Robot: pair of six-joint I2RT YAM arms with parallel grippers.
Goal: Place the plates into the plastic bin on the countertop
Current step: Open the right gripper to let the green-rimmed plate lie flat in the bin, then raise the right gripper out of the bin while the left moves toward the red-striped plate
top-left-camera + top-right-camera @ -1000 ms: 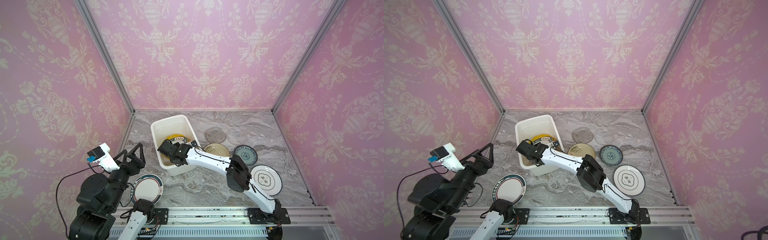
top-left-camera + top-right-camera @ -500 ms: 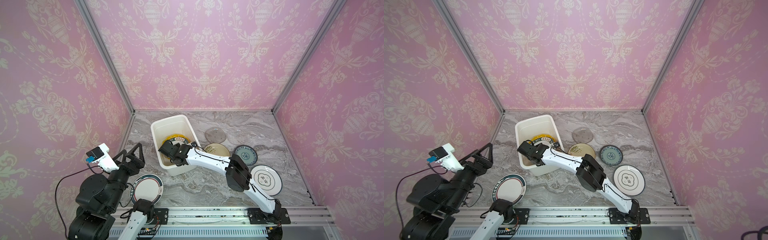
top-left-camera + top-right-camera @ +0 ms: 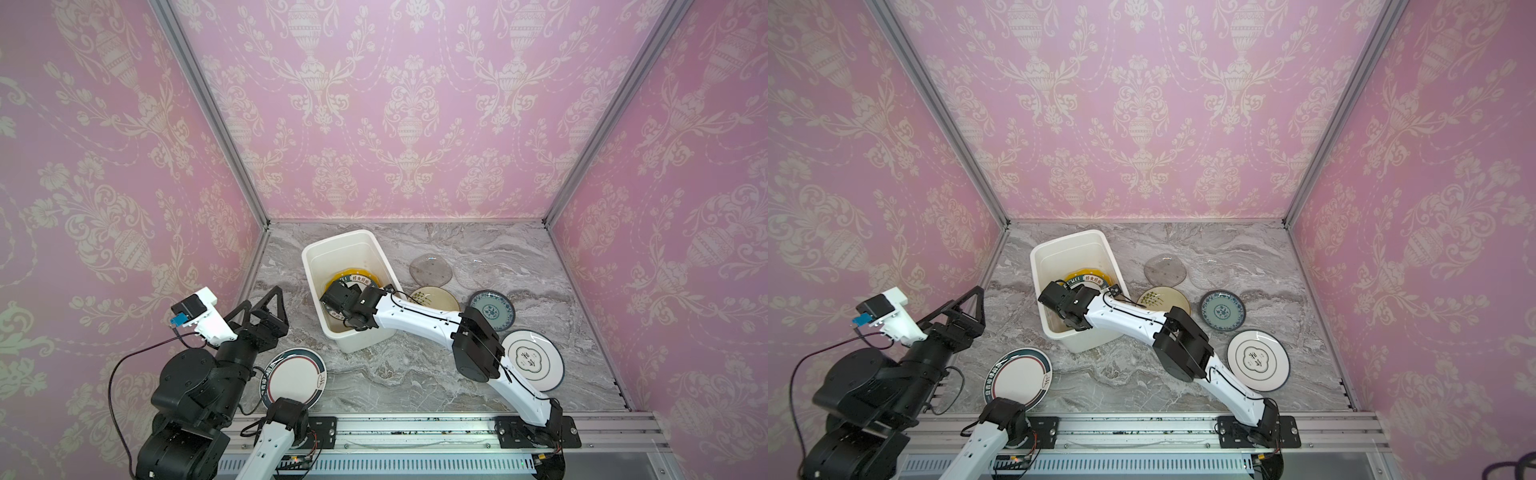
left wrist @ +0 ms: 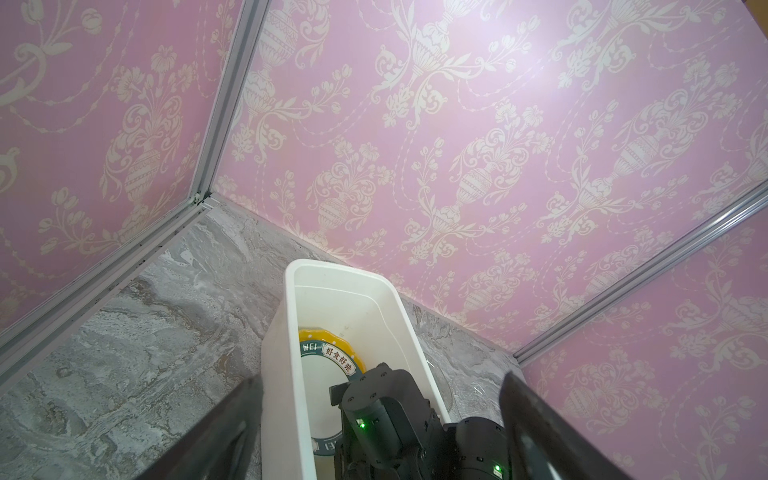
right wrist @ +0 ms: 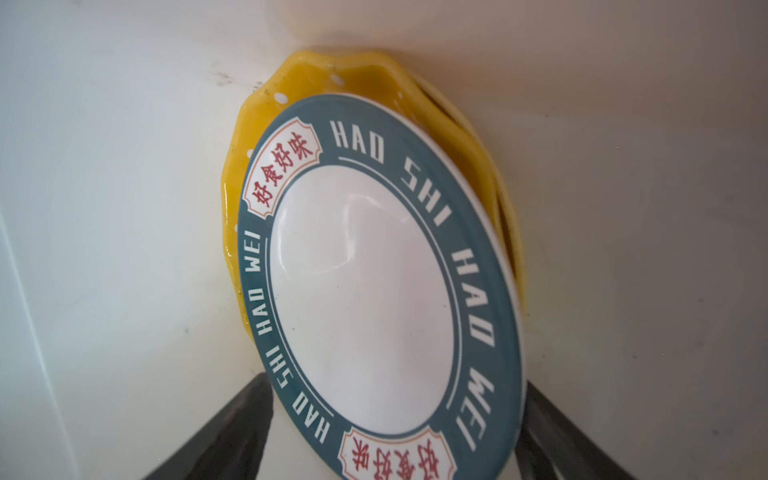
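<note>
Right pincer (image 5: 397, 384) is down inside the white bin (image 3: 309, 266). Jaws are spread wide and grip nothing. The near edge of the teal-rimmed lettered plate (image 5: 374, 270) sits loose between the fingers. That plate lies tilted on a yellow scalloped plate (image 5: 249, 124), both low in the bin. A paler rim peeks out under them, maybe a 3rd plate, can't confirm. Left pincer (image 3: 262, 300) hangs above the desk (image 3: 395, 374) left of the bin, jaws wide, empty.

Progress: 2 plates binned for sure; this reads as the release step for the lettered one. 6 are left on the desk:
- second teal-rimmed plate (image 3: 295, 376), by the left arm's base
- white dark-ringed plate (image 3: 532, 360)
- blue-patterned plate (image 3: 491, 309)
- cream sprig plate (image 3: 434, 298), partly under the right arm
- grey glass plate (image 3: 431, 270)
- clear glass plate (image 3: 478, 270), just beside the grey one

Well under half done.
</note>
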